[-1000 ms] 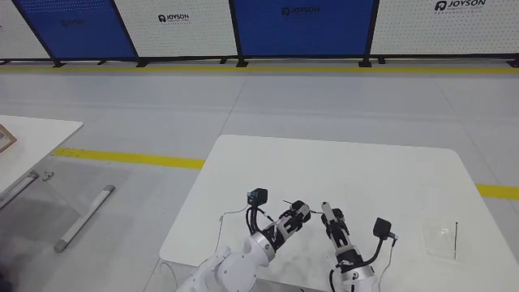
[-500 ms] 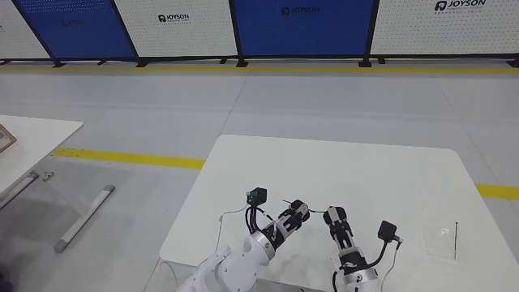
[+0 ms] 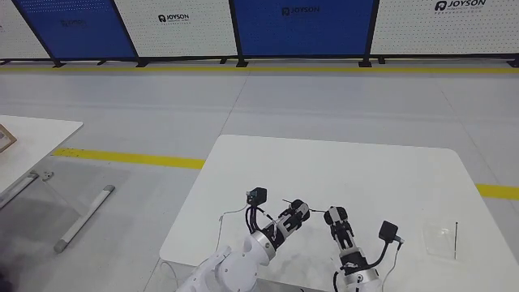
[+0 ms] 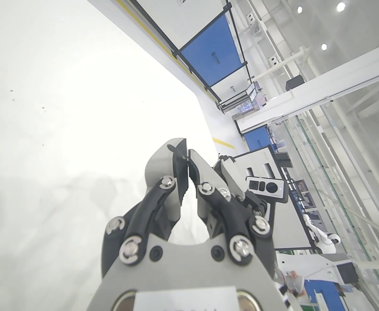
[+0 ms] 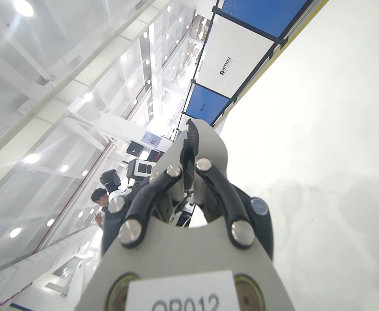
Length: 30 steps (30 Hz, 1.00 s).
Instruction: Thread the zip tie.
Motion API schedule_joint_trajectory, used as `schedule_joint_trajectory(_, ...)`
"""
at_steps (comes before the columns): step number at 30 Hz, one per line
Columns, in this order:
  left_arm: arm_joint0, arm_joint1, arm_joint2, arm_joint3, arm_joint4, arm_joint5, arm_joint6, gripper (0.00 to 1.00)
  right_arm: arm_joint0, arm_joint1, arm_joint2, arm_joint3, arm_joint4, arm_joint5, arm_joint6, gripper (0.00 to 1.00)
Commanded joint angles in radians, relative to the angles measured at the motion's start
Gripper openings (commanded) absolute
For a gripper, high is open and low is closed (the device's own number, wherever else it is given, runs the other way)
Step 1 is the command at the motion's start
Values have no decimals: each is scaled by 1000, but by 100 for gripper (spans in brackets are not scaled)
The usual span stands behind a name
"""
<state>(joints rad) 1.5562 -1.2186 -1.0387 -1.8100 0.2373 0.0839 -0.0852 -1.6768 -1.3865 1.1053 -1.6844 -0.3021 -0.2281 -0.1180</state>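
Observation:
Both arms are low over the near part of the white table (image 3: pixel 340 162). My left gripper (image 3: pixel 297 208) is shut, and a thin black zip tie (image 3: pixel 285 203) sticks out from its tips toward the left. In the left wrist view the pads (image 4: pixel 180 163) press together on a small dark strip. My right gripper (image 3: pixel 332 214) is a short way to the right of the left one, tips pointing toward the far side of the table. Its jaws are shut in the right wrist view (image 5: pixel 189 140), and the other end of the tie is between them. A small gap separates the two grippers.
A clear plastic bag (image 3: pixel 439 239) lies near the table's right edge with a thin black tie (image 3: pixel 456 238) beside it. Another white table (image 3: pixel 32 142) stands off to the left. Blue and white panels (image 3: pixel 300 12) close the far side of the floor.
The right gripper has stayed about where it was, and its jaws have closed. The left gripper has held still.

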Motion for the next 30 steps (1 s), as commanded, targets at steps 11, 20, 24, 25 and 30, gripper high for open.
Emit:
schedule_joint_trajectory(11,-6,-2,0,8,-6,13,6,0,7,-2,-5,12,2,0,-11,36)
schedule_joint_trajectory(20,-18,-5,-2,25,-28,21,10,0,6,-3,-6,15,-4,0,-13,25)
schedule_joint_trajectory(24,-19,-6,-1,25,-27,22,11,0,6,-3,-6,16,-3,0,-14,24)
schedule_joint_trajectory(25,-18,-5,0,23,-25,21,11,0,7,-3,-6,16,-3,0,-14,24)
schedule_joint_trajectory(30,-11,-5,1,16,-15,15,10,0,7,-4,-5,17,-4,2,-14,13)
